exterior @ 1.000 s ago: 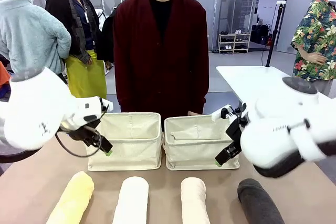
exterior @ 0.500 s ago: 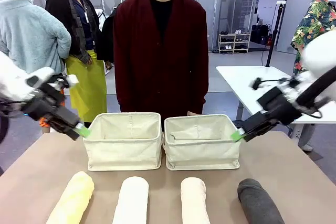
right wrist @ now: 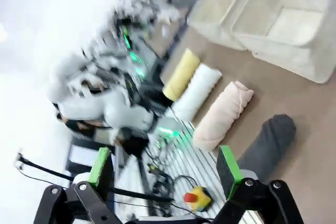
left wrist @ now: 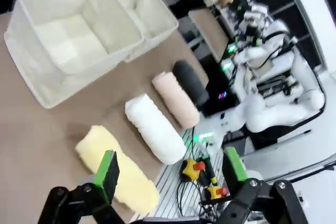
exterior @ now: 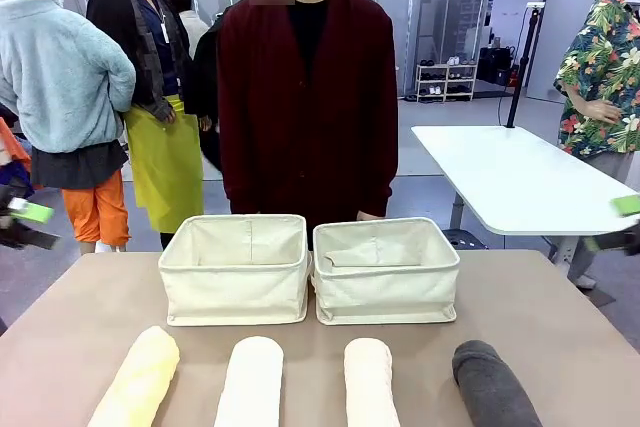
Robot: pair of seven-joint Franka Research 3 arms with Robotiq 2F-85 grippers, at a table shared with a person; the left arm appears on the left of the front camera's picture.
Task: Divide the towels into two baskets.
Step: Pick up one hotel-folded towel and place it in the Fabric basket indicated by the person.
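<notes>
Two cream canvas baskets stand side by side mid-table, the left basket (exterior: 236,287) and the right basket (exterior: 386,292), both empty. Along the front edge lie four rolled towels: pale yellow (exterior: 140,375), white (exterior: 250,379), cream-pink (exterior: 370,379) and dark grey (exterior: 492,381). My left gripper (exterior: 25,224) hangs at the far left edge, open, well away from the table's things. My right gripper (exterior: 612,225) hangs at the far right edge, open too. In the left wrist view the open left gripper (left wrist: 170,167) looks down on the yellow towel (left wrist: 131,182). The right gripper (right wrist: 164,166) holds nothing.
A person in a dark red cardigan (exterior: 305,97) stands right behind the baskets at the far side. A white side table (exterior: 510,177) stands off to the back right. Mannequins stand behind on the left.
Both arms have swung outward from beside the baskets to the picture's left and right edges. The towels and baskets have not moved.
</notes>
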